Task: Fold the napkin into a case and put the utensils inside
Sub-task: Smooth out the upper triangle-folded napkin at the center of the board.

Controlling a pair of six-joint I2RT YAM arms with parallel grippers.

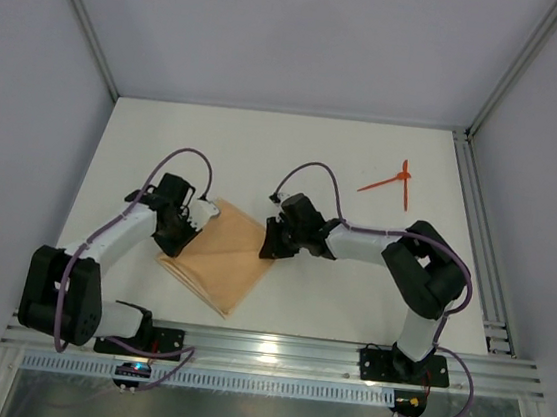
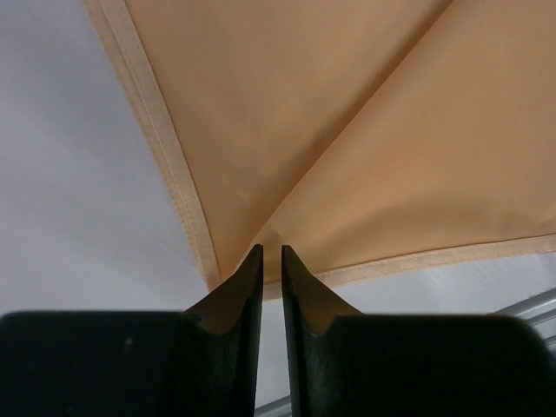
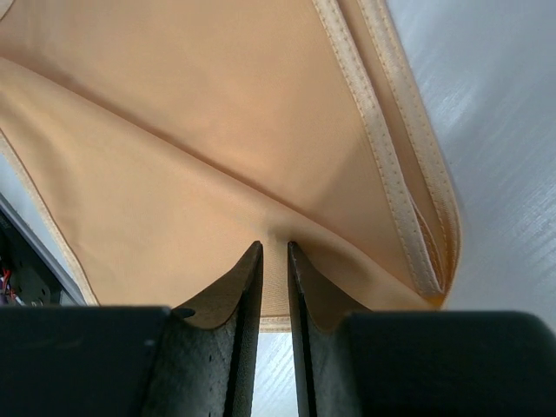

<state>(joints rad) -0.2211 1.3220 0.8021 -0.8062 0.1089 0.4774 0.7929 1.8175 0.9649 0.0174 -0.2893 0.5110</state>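
The napkin (image 1: 218, 254) lies at the narrow fingers of the right gripper (image 3: 274, 246). Whether the left gripper (image 2: 270, 250), equally narrow at a corner, holds it cannot be told. The utensils (image 1: 390, 181), at two o'clock, are shown only overhead.

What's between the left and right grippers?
Only the folded napkin: left gripper at one edge, right gripper at the opposite; top view.

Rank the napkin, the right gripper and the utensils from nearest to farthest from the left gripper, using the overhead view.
Measured from the left gripper:
1. napkin, directly at its jaws, in the middle.
2. right gripper, at the napkin's opposite, right-hand edge.
3. utensils, crossed, far off at the back right.
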